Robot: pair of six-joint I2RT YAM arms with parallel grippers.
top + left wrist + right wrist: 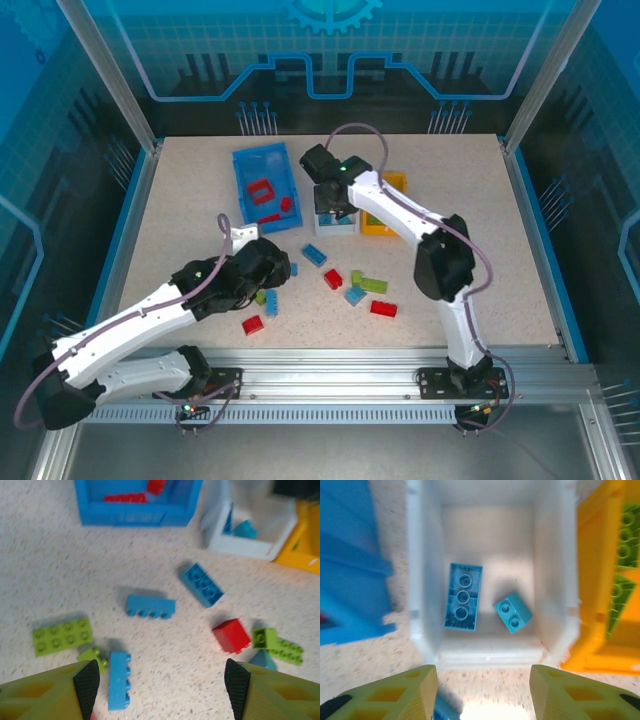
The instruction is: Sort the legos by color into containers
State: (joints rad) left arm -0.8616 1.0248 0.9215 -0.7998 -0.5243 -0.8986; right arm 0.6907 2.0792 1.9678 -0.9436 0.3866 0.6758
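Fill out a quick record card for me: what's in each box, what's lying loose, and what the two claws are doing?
Blue bin: red bricks
White bin: two blue bricks
Orange-yellow bin: lime green bricks
Table: loose bricks in red, blue and green, scattered between the arms
Left gripper: open, empty, above the loose bricks
Right gripper: open, empty, above the white bin's near edge
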